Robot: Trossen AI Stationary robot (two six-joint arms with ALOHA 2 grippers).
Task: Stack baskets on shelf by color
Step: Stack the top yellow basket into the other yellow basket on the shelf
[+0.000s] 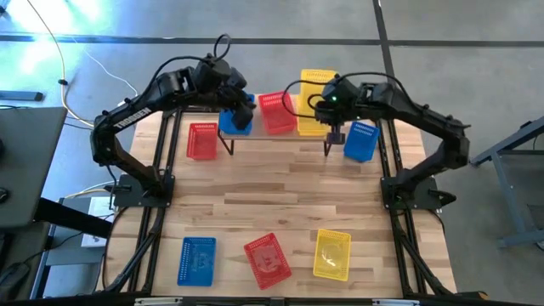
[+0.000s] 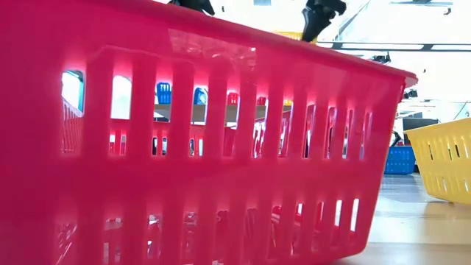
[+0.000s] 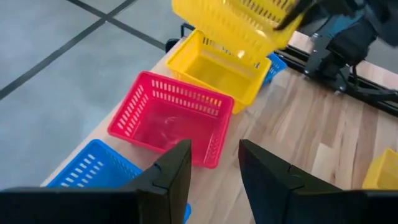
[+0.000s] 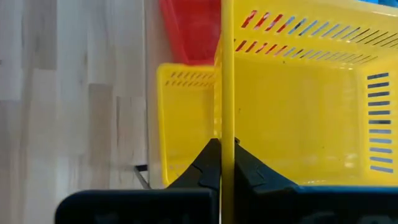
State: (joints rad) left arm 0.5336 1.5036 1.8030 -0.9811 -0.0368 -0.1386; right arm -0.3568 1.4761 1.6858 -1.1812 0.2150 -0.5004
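Observation:
The shelf (image 1: 285, 137) stands at the table's far edge and carries a blue basket (image 1: 235, 123), a red basket (image 1: 275, 113) and a yellow basket (image 1: 310, 125) side by side. My right gripper (image 1: 328, 105) is shut on a second yellow basket (image 1: 319, 81) over the shelf's yellow one. In the left wrist view this held basket (image 3: 239, 22) hangs tilted above the yellow basket on the shelf (image 3: 211, 71). My left gripper (image 3: 214, 168) is open and hovers above the shelf's blue basket (image 3: 93, 169), beside the red one (image 3: 168, 118). My right gripper pinches one side wall of the yellow basket at its rim (image 4: 227, 118), one finger inside (image 4: 249, 165) and one outside. The fingers come from above. The basket is lifted clear and tilted, partly over the yellow basket on the shelf (image 4: 183, 124).
On the table a red basket (image 1: 202, 140) lies left of the shelf and a blue basket (image 1: 361, 141) right of it. Near the front edge lie a blue (image 1: 197, 260), a red (image 1: 268, 258) and a yellow basket (image 1: 331, 254). The bare tabletop (image 1: 280, 195) stretches between.

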